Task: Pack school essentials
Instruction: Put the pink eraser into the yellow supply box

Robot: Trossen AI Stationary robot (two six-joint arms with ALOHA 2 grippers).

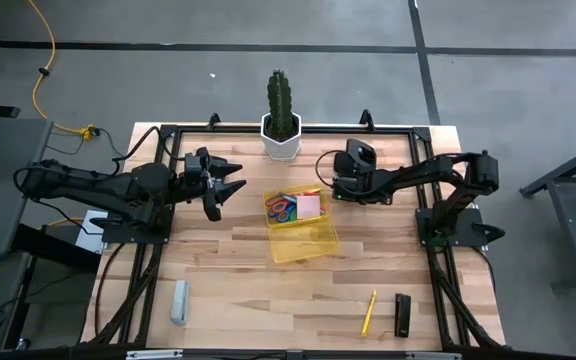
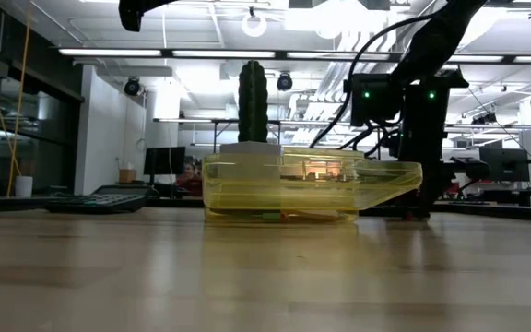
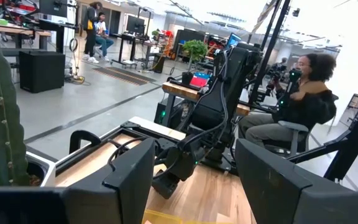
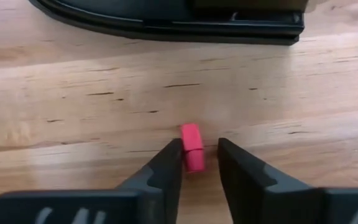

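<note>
The right gripper [image 4: 199,163] is down at the tabletop [image 1: 248,280], just right of the yellow box [image 1: 303,243], with its 2 fingers [image 4: 166,169] standing close on either side of a small pink-red piece [image 4: 191,147]; one finger touches the piece, but whether it is gripped cannot be told. The left gripper [image 1: 226,186] hangs left of the box, well apart from it, with its fingers spread and nothing between them. Inside the box lie red-handled scissors [image 1: 281,208], blue-handled scissors [image 1: 290,197] and a pink pad [image 1: 310,205]. A yellow pencil [image 1: 368,312] lies on the near right of the tabletop, beside a black calculator [image 1: 402,314], and a grey block [image 1: 179,301] lies near left. A potted cactus [image 1: 280,115] stands at the far edge, behind the box.
</note>
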